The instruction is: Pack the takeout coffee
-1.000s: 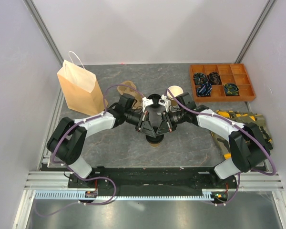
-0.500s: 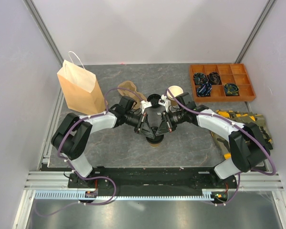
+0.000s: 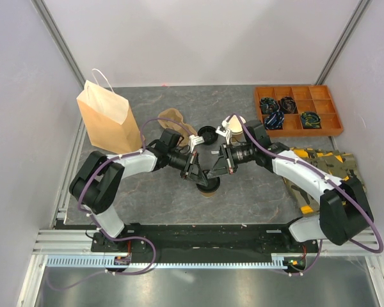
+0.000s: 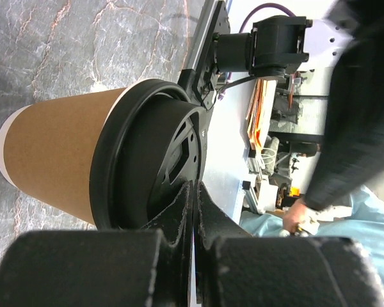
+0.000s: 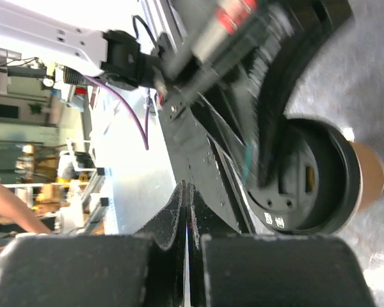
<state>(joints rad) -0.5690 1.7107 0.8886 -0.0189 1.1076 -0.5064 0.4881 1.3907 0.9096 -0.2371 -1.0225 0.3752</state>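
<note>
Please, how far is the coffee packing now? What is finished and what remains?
Done: one cup wears its black lid. In hand: the shut left gripper sits at that lid's rim, with the shut right gripper close by; neither holds anything. Left: the second cup is open, its loose lid lies on the table, and no cup shows in the carrier or the paper bag.

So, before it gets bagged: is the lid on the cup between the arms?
On: the left wrist view shows the black lid sitting over the rim of the tan cup.
</note>
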